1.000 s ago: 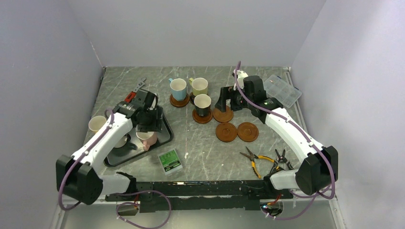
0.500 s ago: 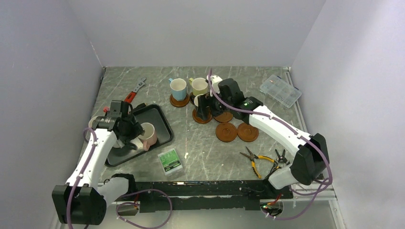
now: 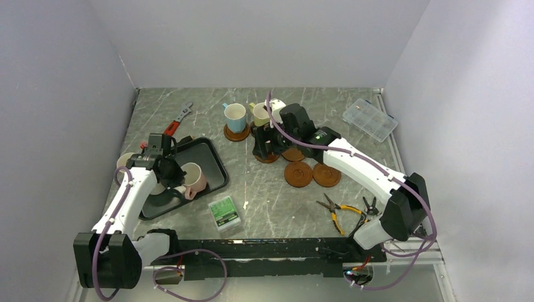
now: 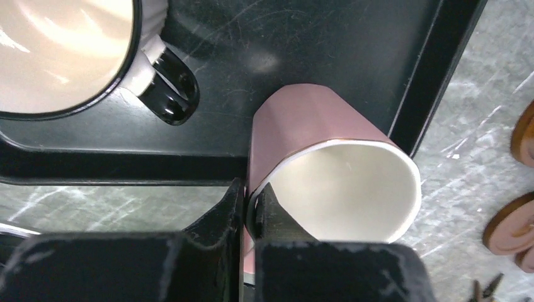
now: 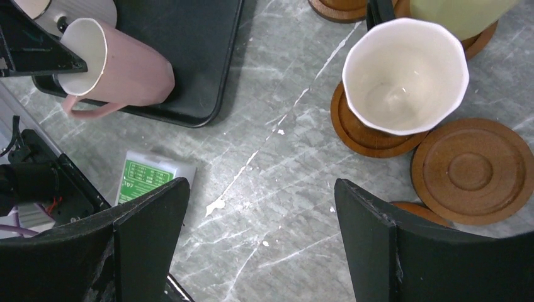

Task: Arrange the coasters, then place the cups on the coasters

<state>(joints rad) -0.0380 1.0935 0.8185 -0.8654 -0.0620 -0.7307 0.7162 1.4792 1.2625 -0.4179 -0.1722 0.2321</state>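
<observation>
My left gripper (image 4: 252,202) is shut on the rim of the pink cup (image 4: 315,126), one finger inside and one outside. The cup (image 3: 195,179) sits tilted at the right edge of the black tray (image 3: 211,160). My right gripper (image 5: 261,217) is open over bare table, beside the black cup (image 5: 403,75) on its coaster (image 5: 365,135). The light blue cup (image 3: 235,117) and olive cup (image 3: 259,114) also stand on coasters. Bare coasters (image 3: 298,174) (image 3: 327,174) lie right of them, a third (image 5: 472,170) beside the black cup. A black-handled cup (image 4: 56,50) stays in the tray.
Another cup (image 3: 124,160) shows at the tray's left, partly behind my left arm. A green packet (image 3: 225,212) lies in front of the tray, with pliers (image 3: 343,211) at the front right. A clear plastic box (image 3: 369,118) is at the back right and a wrench (image 3: 179,119) at the back left.
My left gripper came down and shut on the pink cup's rim. My right arm swung left, from the bare coasters to over the black cup.
</observation>
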